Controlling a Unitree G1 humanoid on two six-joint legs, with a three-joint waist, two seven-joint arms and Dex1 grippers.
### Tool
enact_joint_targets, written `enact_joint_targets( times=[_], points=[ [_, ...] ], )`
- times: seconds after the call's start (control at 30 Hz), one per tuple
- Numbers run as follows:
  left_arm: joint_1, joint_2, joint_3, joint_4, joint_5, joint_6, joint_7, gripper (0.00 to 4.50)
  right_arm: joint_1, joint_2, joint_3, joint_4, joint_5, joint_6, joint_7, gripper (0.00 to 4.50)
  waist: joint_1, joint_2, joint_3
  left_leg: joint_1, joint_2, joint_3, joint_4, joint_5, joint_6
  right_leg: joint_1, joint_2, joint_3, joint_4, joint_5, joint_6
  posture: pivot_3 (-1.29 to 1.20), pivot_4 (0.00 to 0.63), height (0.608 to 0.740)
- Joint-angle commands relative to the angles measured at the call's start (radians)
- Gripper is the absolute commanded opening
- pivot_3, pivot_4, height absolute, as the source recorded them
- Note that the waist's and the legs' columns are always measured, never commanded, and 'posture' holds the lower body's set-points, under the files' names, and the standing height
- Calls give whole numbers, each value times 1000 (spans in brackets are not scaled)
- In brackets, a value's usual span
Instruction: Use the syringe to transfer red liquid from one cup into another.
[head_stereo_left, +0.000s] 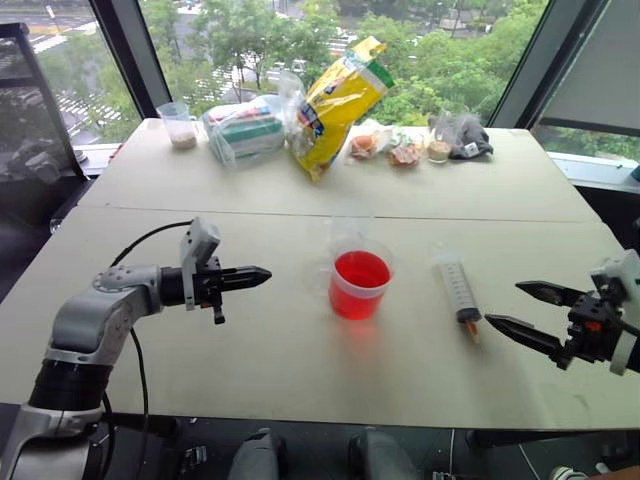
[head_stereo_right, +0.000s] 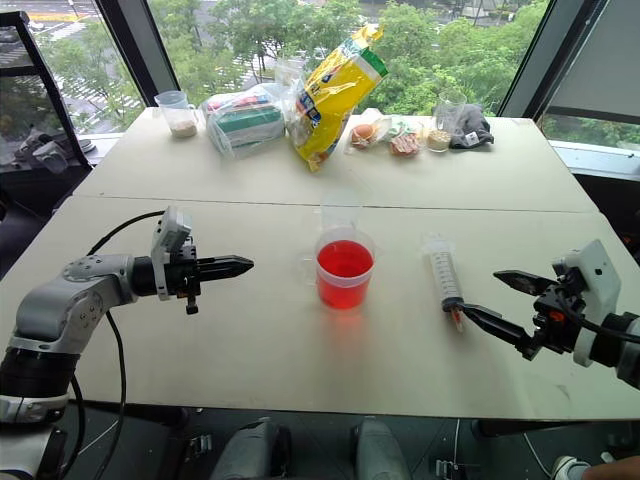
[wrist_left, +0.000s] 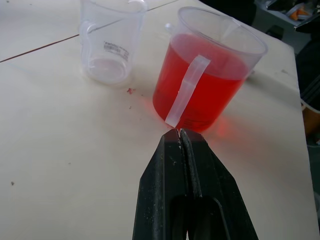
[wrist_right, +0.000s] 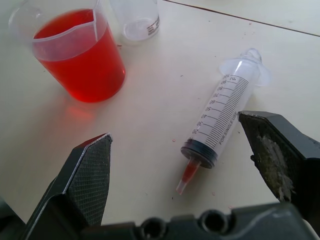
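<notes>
Presently the syringe (head_stereo_left: 458, 284) lies flat on the table (head_stereo_left: 250, 360), toward its right edge, red tip pointing at the near edge. The right gripper (head_stereo_left: 522, 308) hovers just beside it, fingers spread wide, holding nothing. The red cup (head_stereo_left: 360, 284) sits mid-table with the clear cup (wrist_left: 111, 40) just behind. The left gripper (head_stereo_left: 262, 273) is pinched together, empty, aimed at the red cup.

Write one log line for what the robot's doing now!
left gripper: shut, empty | right gripper: open, near clear plastic syringe | red-filled plastic cup: upright | colourless clear cup: empty
</notes>
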Motion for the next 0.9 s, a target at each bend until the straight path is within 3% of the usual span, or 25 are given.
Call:
enact_joint_targets(
  times=[0.03,0.9],
  points=[
    [-26,5,-10,-1,2,-4,-15,0,-3,-20,-41,-17,1,-1,2,4413,1,0,0,0,0,0,0,0,0,0,0,0,0,0,0,0,150,740],
    [-52,-12,2,-18,-10,6,15,0,-79,-66,45,7,-62,31,-57,4413,0,0,0,0,0,0,0,0,0,0,0,0,0,0,0,0,150,740]
  ],
)
